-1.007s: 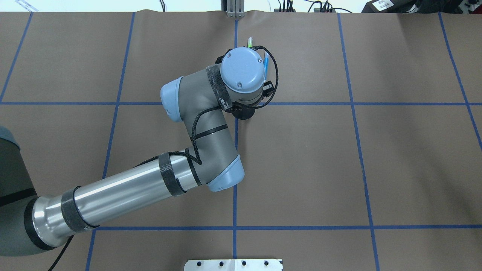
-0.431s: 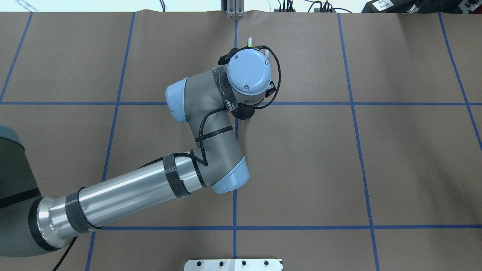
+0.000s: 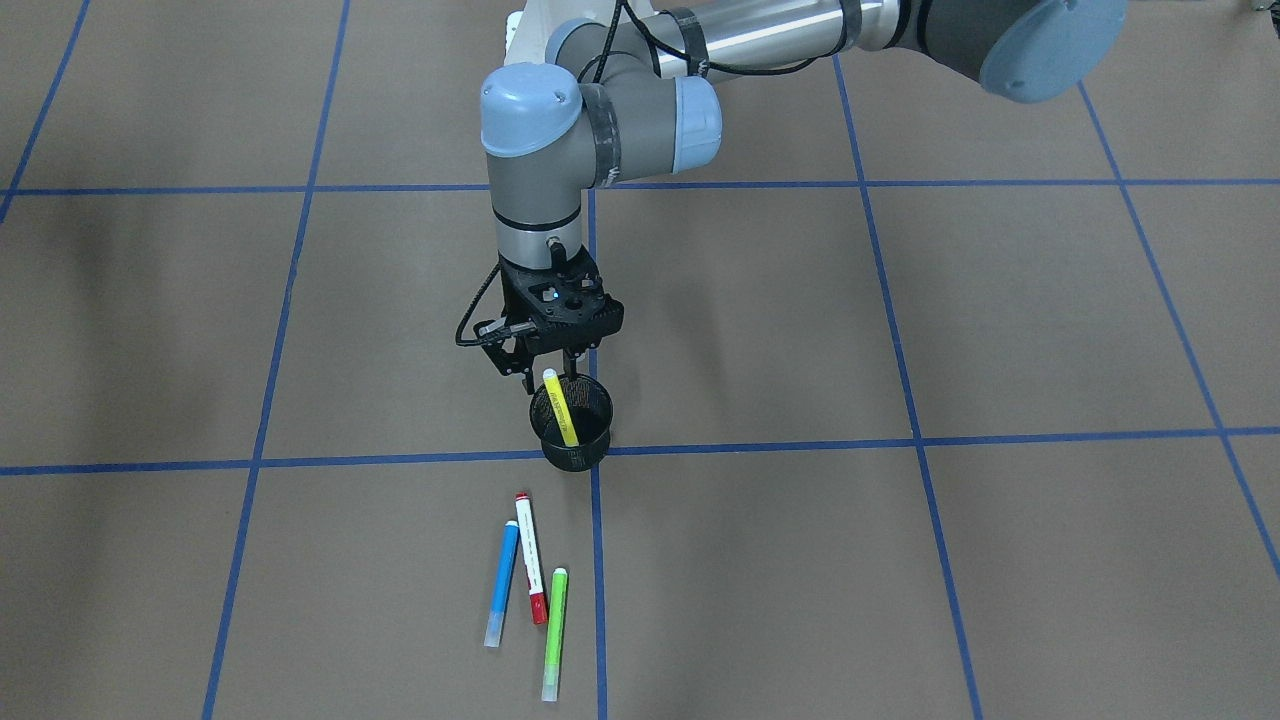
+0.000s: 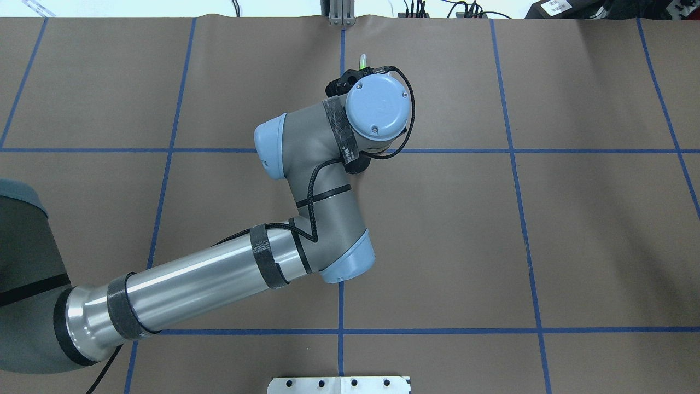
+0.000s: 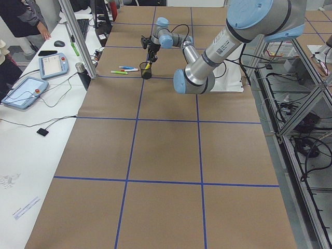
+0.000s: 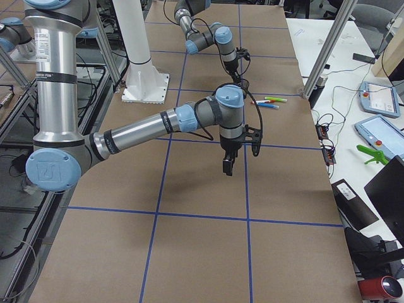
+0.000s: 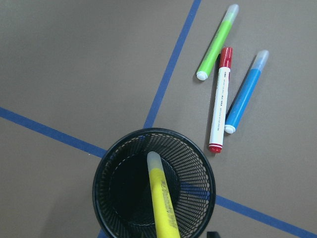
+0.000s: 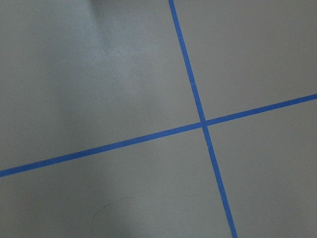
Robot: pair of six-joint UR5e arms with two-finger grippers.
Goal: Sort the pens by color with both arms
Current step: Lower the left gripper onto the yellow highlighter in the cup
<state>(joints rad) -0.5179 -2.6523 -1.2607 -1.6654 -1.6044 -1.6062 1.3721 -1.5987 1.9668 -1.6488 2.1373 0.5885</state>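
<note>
Black mesh cup (image 3: pixel 596 422): one, standing on a crossing of the blue tape (image 3: pixel 800 443) lines.
Pens: you have four, namely one yellow pen (image 3: pixel 561 412), one blue pen (image 3: pixel 501 585), one green pen (image 3: pixel 554 635) and one white pen with red ends (image 3: pixel 530 560).
Arms: two, the left arm (image 4: pixel 219 273) and the right arm (image 6: pixel 145 129), with one claw each.
Left gripper (image 3: pixel 548 372): hangs right over the cup with its jaws spread. The yellow pen's upper end stands between them, and you cannot tell whether either finger touches it.
Yellow pen's place: it leans inside the cup, pale cap end down.
Right gripper (image 6: pixel 226 168): shows only from the right-side camera, above bare brown paper (image 3: pixel 900 330), well apart from the pens. It is spread wide.
Loose pens: three lie flat on the paper on your side of the cup. The white one is between blue and green, with the blue just beside it.
In the way: from overhead, the left arm's wrist cap (image 4: pixel 378 104) covers the cup and most of the pens. Only the green pen's tip shows.
</note>
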